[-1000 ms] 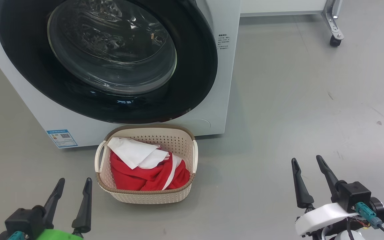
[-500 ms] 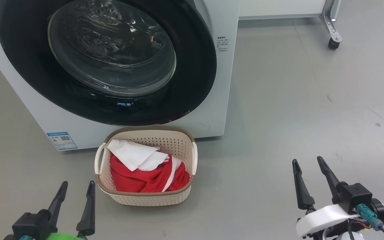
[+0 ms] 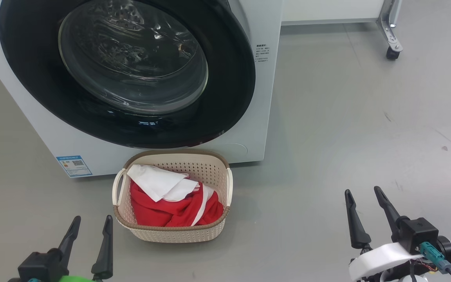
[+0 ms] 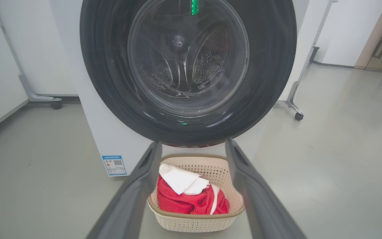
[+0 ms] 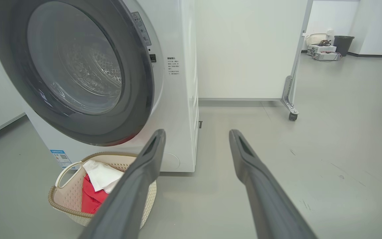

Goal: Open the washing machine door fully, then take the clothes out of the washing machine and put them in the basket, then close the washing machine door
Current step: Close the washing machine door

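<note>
While left fingers (image 3: 104, 246) and right fingers (image 3: 354, 219) are hanging open near the basket (image 3: 170, 234), its clothes (image 3: 155, 213) are looking soft, light, pinchable at folds.

Scuffed grey floor (image 3: 347, 117), white wall panels (image 5: 244, 49) on castors (image 5: 292, 116), dark bin (image 5: 343, 44) far back.

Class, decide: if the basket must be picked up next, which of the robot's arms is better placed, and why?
Left, probably: the left gripper hangs open beside the basket; the right gripper is far off.
</note>
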Controlling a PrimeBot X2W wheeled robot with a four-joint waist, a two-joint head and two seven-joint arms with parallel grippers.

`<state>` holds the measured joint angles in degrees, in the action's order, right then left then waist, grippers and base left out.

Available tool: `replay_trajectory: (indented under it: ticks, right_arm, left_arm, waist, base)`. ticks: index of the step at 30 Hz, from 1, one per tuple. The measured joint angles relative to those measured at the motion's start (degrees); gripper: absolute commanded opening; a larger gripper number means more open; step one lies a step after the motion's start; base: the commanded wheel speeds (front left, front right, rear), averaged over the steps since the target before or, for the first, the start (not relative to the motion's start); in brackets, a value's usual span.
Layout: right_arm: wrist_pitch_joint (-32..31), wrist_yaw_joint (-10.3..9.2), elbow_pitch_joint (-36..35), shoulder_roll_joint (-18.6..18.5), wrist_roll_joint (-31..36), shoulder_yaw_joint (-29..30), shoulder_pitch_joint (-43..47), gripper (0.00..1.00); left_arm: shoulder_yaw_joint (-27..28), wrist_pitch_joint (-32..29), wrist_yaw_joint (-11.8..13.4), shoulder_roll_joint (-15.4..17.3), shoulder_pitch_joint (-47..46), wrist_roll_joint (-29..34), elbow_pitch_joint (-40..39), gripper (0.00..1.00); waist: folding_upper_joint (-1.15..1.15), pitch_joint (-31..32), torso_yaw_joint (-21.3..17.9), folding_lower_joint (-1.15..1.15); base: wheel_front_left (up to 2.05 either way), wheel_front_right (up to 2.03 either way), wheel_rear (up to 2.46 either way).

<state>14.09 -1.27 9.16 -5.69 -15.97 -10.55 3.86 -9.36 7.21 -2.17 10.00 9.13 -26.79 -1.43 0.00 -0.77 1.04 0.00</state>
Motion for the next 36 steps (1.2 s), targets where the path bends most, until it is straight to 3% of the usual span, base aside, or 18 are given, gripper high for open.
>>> replay_trajectory:
  ticks: [5,7,21,36]
  right_arm:
    - [-0.24,-0.01,-0.32,-0.24,-0.01,0.0,0.07,1.0]
    - [-0.27,-0.15,-0.34,-0.24,-0.01,0.0,0.07,0.0]
    - [-1.19,-0.48,-0.79,-1.64,-0.1,1.56,0.09,0.0]
    - [-3.74,0.11,-0.53,-5.54,-0.19,3.3,-4.1,0.0]
  left_arm:
    - [-0.04,0.47,0.21,-0.02,-0.01,0.34,0.15,1.0]
    - [-0.07,0.49,0.21,-0.03,-0.01,0.34,0.34,1.0]
    - [-1.4,0.93,0.36,-0.15,-0.12,0.79,0.96,1.0]
    - [-3.21,1.03,-0.13,-0.92,-1.56,1.67,0.77,1.0]
  waist:
    - [0.0,-0.04,0.17,0.0]
    - [0.0,-0.07,0.24,0.0]
    - [0.0,0.09,1.39,0.0]
    - [0.0,-1.77,7.02,0.0]
  base:
    - [0.0,0.0,0.0]
    - [0.0,0.0,0.0]
    - [0.0,0.0,0.0]
    - [0.0,0.0,0.0]
